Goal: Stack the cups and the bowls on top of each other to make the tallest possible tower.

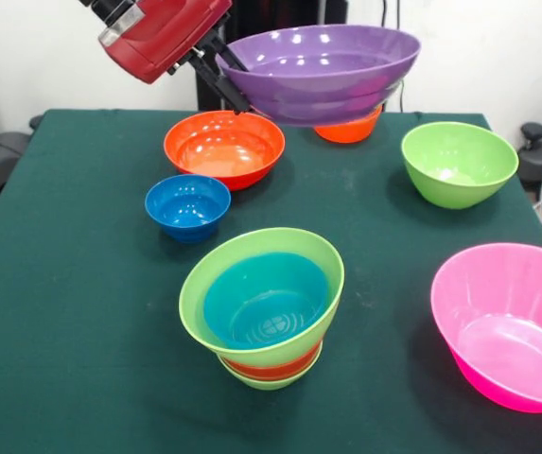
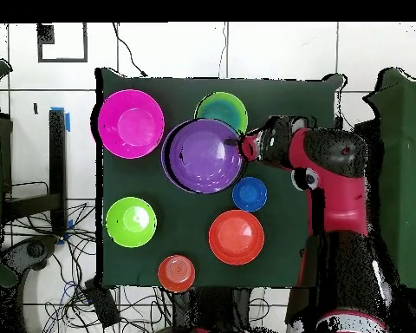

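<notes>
My gripper (image 1: 221, 76) is shut on the rim of a large purple bowl (image 1: 318, 71) and holds it high above the table's middle; in the overhead view the gripper (image 2: 244, 147) grips the purple bowl (image 2: 203, 154) at its right rim. The tower (image 1: 263, 307) stands near the front: a lime green bowl with a blue inside on an orange band and a small green base. In the overhead view the tower (image 2: 224, 106) is partly covered by the purple bowl. Loose bowls: orange (image 1: 223, 147), small blue (image 1: 187, 205), lime green (image 1: 458, 163), pink (image 1: 512, 322), and a small orange one (image 1: 348, 128).
The green cloth table (image 1: 72, 312) carries all the bowls but the purple one. The red arm (image 2: 333, 165) reaches in from the right in the overhead view. Cables and dark chairs lie around the table edges.
</notes>
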Available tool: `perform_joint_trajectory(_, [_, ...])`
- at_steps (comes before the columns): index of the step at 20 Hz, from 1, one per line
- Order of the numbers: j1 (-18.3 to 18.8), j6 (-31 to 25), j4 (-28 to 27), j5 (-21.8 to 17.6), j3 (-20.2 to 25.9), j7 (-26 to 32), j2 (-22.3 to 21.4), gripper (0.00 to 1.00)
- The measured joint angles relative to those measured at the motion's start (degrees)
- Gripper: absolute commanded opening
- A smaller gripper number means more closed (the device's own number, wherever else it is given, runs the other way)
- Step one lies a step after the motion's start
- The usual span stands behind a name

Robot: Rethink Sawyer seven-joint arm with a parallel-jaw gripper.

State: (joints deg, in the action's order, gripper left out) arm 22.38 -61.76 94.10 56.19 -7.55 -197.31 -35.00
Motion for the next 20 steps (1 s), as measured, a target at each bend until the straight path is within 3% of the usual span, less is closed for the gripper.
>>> perform_joint_trajectory(20, [2.83,8.95,-0.72,0.01,2.14,0.0,1.98,0.0])
